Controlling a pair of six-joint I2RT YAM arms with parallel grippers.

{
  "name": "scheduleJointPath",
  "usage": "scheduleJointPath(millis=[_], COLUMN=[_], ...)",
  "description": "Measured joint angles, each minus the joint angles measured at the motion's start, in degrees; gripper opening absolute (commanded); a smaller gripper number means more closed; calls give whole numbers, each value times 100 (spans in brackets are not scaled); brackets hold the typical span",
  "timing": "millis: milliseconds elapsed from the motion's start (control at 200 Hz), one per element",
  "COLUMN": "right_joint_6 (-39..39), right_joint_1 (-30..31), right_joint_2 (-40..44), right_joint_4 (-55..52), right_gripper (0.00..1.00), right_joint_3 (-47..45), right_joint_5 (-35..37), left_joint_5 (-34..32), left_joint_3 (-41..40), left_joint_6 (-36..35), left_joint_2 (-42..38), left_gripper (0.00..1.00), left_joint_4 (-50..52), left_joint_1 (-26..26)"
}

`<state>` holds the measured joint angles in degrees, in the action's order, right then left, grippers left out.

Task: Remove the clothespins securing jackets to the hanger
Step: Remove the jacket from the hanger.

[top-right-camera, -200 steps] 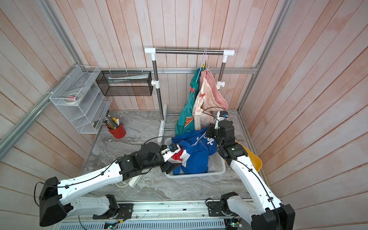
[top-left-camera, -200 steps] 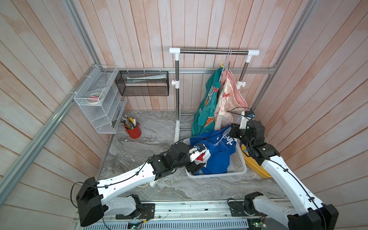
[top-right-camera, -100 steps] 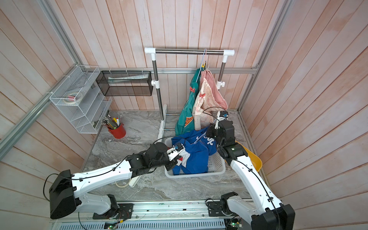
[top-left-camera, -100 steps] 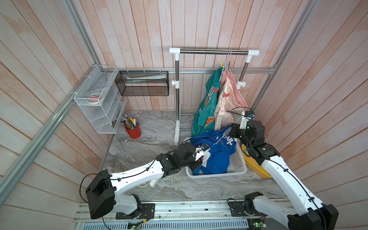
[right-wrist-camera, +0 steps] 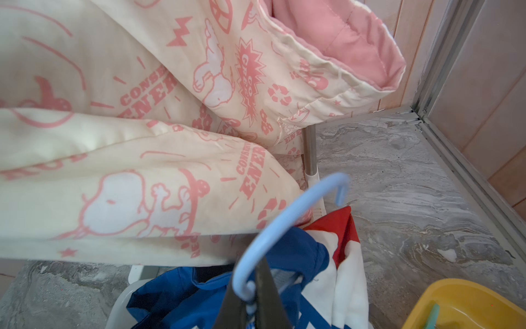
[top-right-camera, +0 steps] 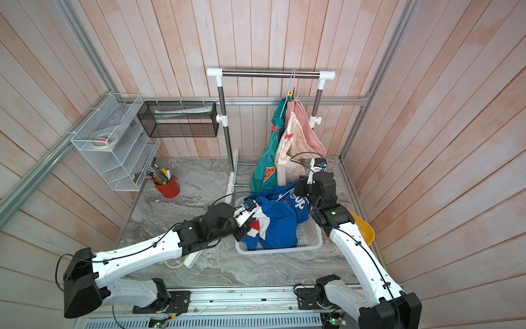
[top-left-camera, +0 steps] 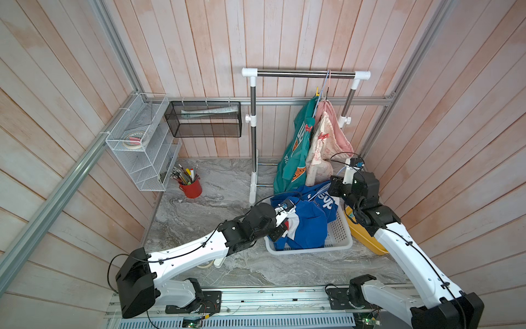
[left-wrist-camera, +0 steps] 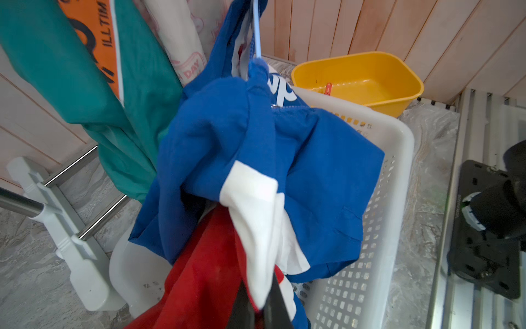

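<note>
Since a second ago, the left tool (left-wrist-camera: 260,310) has clamped the blue jacket (left-wrist-camera: 256,148) by its white panel; the right tool (right-wrist-camera: 250,304) grips its light-blue hanger (right-wrist-camera: 284,216) (pulling it free looks next). Two clothespins (top-left-camera: 308,128) remain on the teal jacket (top-left-camera: 296,159) and cream jacket (top-left-camera: 317,159), hanging.

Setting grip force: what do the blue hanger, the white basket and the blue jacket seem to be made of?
The blue hanger: smooth, slightly glossy moulded plastic, judging by its even rounded hook. The white basket: rigid matte plastic, with moulded rows of holes. The blue jacket: thin woven fabric, probably synthetic; it creases and folds softly.
</note>
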<state>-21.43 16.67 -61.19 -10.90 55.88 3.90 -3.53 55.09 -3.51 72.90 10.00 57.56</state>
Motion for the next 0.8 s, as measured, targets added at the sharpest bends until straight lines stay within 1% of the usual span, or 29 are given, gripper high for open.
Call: scheduleJointPath(millis=[150,355,545,800], right_joint_6=[-76,-181,-262,-385], right_joint_1=[-26,-254,-319,-428], right_joint_2=[-116,-291,-424,-496], right_joint_4=[131,214,212,205], right_gripper=[0,0,0,0], right_joint_3=[0,15,103,105], right_joint_5=[-378,-1088,-1606,-2081], left_joint_5=[-55,-275,-442,-341], left_joint_3=[-254,-544,-804,-1123], left_joint_6=[146,374,586,986], left_joint_2=[-448,-737,-1104,-1443], left_gripper=[0,0,0,0], left_joint_4=[-151,-407,-551,-748], left_joint_1=[0,-2,-42,-247])
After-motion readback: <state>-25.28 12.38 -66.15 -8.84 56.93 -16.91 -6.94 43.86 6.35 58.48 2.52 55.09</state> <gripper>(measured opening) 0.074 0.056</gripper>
